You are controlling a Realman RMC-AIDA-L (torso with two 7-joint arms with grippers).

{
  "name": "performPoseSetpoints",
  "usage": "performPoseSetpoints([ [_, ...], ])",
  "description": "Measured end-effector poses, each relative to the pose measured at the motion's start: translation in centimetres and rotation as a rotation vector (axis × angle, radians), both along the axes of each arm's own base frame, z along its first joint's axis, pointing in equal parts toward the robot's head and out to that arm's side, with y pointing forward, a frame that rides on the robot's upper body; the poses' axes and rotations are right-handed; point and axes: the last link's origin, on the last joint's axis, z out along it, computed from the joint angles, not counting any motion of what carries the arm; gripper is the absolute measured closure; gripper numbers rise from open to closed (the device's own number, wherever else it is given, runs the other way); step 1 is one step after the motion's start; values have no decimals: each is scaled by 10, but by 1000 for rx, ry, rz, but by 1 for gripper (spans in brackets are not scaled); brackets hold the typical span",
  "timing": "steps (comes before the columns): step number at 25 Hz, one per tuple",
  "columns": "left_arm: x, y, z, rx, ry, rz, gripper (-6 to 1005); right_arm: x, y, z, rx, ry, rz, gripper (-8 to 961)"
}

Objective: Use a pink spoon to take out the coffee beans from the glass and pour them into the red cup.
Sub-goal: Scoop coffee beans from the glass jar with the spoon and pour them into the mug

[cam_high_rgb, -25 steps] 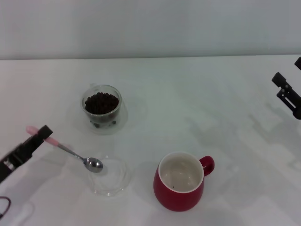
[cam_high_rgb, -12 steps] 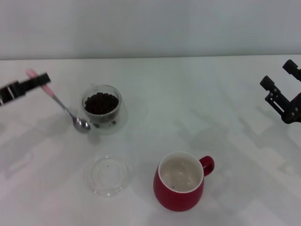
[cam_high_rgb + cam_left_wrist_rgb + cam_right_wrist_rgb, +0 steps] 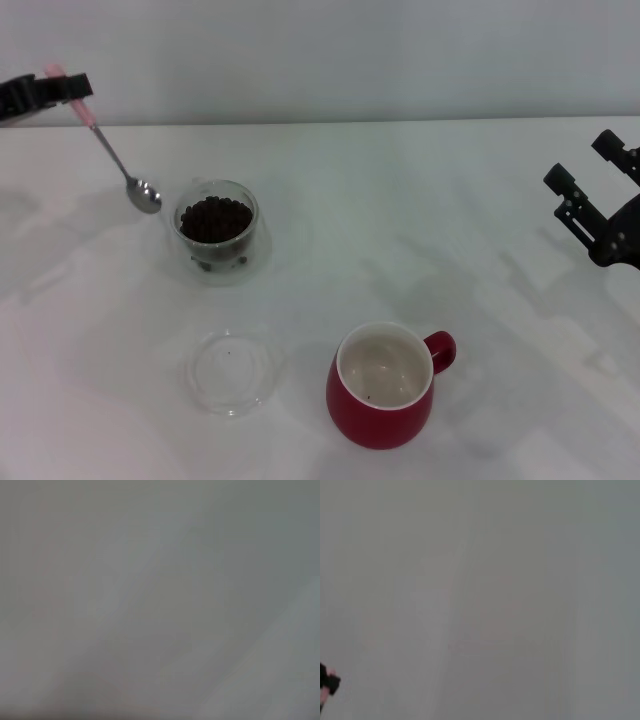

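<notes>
Left gripper at 10 o'clock, far left edge of the head view, raised above the desk, clamped on the pale handle end of the pink spoon. Spoon hangs tilted, bowl lowest, pointing toward 5 o'clock; bowl sits just beside the rim of the glass on its 10 o'clock side, looks empty. Whether the bowl touches the glass, cannot tell.

Glass at about 10 o'clock from centre, holding the coffee beans in a dark heap. Clear round dish at 7 o'clock, well apart from the glass. Red cup at 6 o'clock, cream inside, handle toward 3 o'clock, just right of the dish. Nothing stands between spoon and glass.

Right gripper at 3 o'clock by the right edge, above the desk, fingers spread apart, holding nothing.

Left wrist view shows only blank grey. Right wrist view the same, bar a small dark bit at its edge.

Versus a half second ago: spoon and left gripper have gone up and farther back; right gripper shifted slightly. A second ago the spoon bowl was at the dish.
</notes>
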Motion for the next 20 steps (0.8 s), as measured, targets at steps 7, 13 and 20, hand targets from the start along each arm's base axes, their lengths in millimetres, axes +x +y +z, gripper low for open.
performPoseSetpoints([
  [7, 15, 20, -17, -66, 157, 2, 870, -2, 0, -3, -5, 14, 2, 294],
  [13, 28, 30, -17, -48, 164, -17, 870, -3, 0, -5, -9, 19, -3, 294],
  [20, 31, 34, -31, -45, 210, -26, 870, -3, -2, -8, -4, 14, -5, 293],
])
